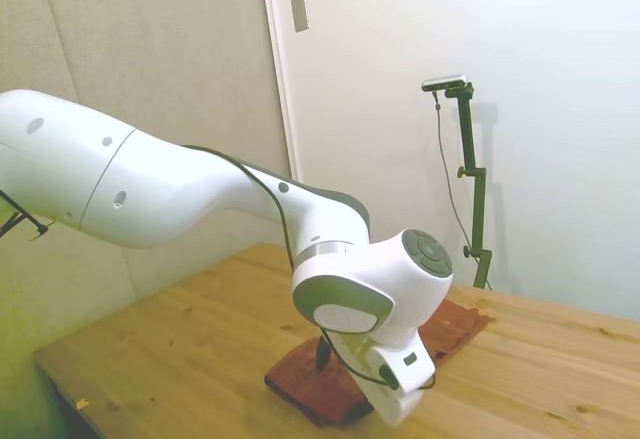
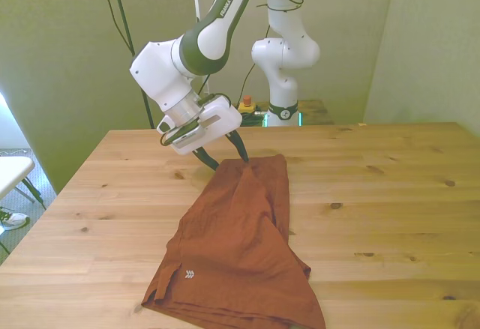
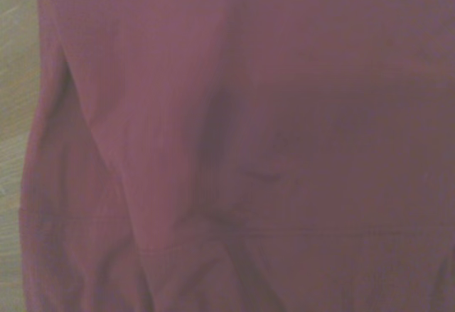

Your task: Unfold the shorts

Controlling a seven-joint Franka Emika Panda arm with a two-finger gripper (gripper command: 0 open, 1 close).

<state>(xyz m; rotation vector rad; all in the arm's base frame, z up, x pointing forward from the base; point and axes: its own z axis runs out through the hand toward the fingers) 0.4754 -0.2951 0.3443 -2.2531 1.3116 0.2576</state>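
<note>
The rust-brown shorts (image 2: 240, 246) lie folded and wrinkled on the wooden table (image 2: 390, 194), running from its near edge toward the middle. A small white logo shows near their lower hem. My gripper (image 2: 226, 160) is low over the far corner of the shorts, open, its two dark fingers (image 2: 241, 148) spread apart. One fingertip is at the cloth's edge and the other is over bare wood beside it. In the side view the white hand hides most of the gripper; one dark finger (image 1: 322, 352) shows above the shorts (image 1: 455, 324). The wrist view is filled by blurred shorts (image 3: 270, 141).
Bare table wood (image 1: 180, 349) lies all around the cloth. A white chair (image 2: 11, 171) stands off the table at the front view's left. A strip of wood (image 3: 14, 77) shows at one edge of the wrist view.
</note>
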